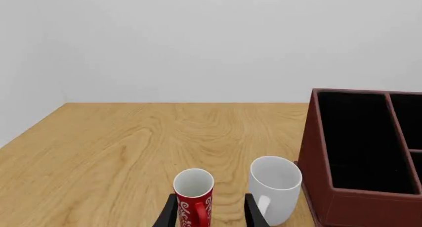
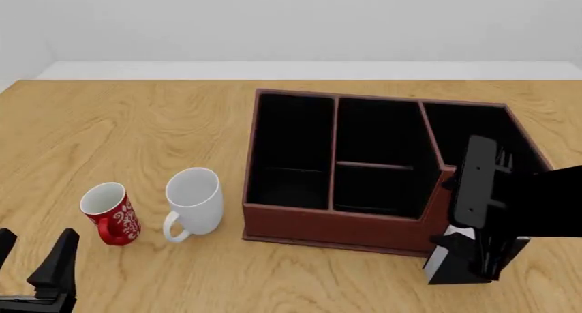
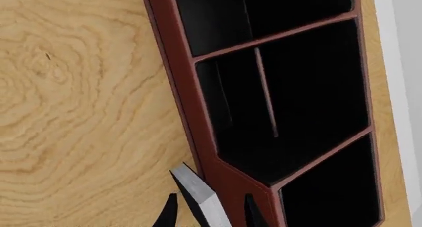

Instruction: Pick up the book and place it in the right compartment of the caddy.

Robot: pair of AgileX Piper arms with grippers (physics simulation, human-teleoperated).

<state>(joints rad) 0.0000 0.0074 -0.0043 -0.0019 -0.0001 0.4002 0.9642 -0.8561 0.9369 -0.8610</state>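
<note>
The book (image 3: 197, 197) sits between the right gripper (image 3: 209, 212) fingers, which straddle it narrowly; firm contact cannot be confirmed. It stands at the lower right of the front view, just beside the caddy (image 2: 337, 221). Judged stiff and light: grip across the covers. The left gripper (image 1: 211, 209) stands open.

A light wooden table (image 2: 272, 279) with swirling grain meets plain pale walls (image 1: 197, 39) under even light.

Black book (image 2: 448, 264) beside caddy (image 2: 337, 224)
</note>
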